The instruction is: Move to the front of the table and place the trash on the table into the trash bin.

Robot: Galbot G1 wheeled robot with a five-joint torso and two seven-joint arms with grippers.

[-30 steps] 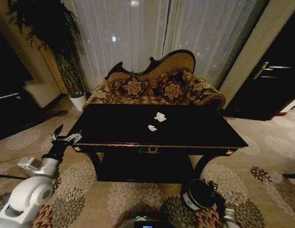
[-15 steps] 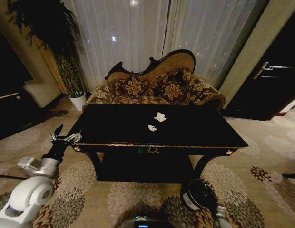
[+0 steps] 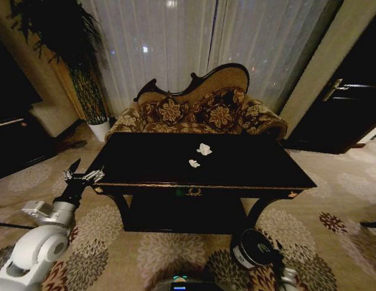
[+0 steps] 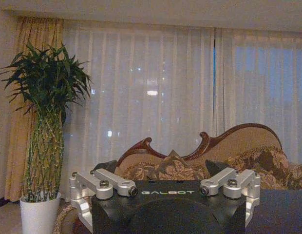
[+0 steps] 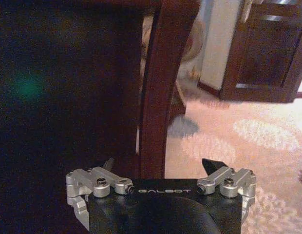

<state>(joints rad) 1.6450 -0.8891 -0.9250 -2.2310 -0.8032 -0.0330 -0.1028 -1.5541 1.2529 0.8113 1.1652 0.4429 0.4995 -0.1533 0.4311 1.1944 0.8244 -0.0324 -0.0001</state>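
The dark glossy table (image 3: 255,165) stands straight ahead with two white paper wads of trash on it, one (image 3: 204,148) behind the other (image 3: 193,163). The round dark trash bin (image 3: 253,248) sits on the carpet by the table's front right leg. My left gripper (image 3: 82,176) hovers open off the table's left front corner; the left wrist view has its open fingers (image 4: 163,168) facing the sofa. My right gripper (image 3: 276,257) is low beside the bin, and in the right wrist view it (image 5: 160,165) stands open and empty before a table leg (image 5: 158,87).
An ornate floral sofa (image 3: 200,112) sits behind the table against sheer curtains. A tall plant in a white pot (image 3: 100,128) stands at the back left. A dark door (image 3: 345,109) is at the right. Patterned carpet surrounds the table.
The right arm at the lower right has shifted slightly beside the bin. The left arm, the wads and the table have not moved.
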